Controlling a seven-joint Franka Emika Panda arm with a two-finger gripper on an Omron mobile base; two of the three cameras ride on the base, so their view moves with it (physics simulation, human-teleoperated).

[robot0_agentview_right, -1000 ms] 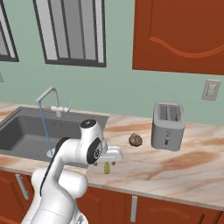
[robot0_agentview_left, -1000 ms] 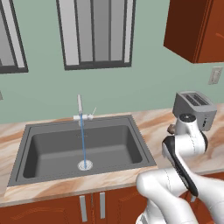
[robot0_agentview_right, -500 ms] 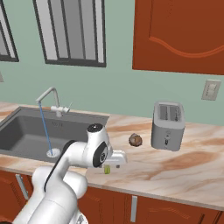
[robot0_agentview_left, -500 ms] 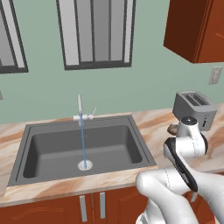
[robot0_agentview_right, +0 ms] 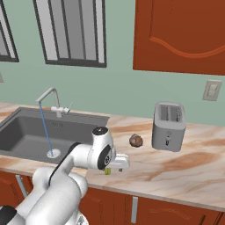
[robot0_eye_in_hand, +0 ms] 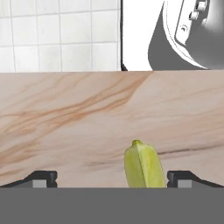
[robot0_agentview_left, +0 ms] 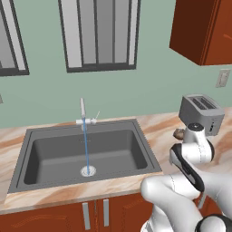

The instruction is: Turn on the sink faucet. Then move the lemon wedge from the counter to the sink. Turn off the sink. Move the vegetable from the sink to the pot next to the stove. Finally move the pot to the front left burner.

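Observation:
Water runs in a thin blue stream from the sink faucet down to the drain of the dark grey sink. The lemon wedge, small and yellow-green, lies on the marbled counter near its front edge, right of the sink. My gripper hangs just above it, open. In the hand view the wedge sits between the two fingertips, closer to the right one, and neither touches it.
A silver toaster stands at the back of the counter. A brown roundish lump lies to its left. My white arm covers the counter right of the sink in the left base view.
The arm has swung a little to the right and the hand has come down closer over the lemon wedge. The wedge has not moved, and the water keeps running.

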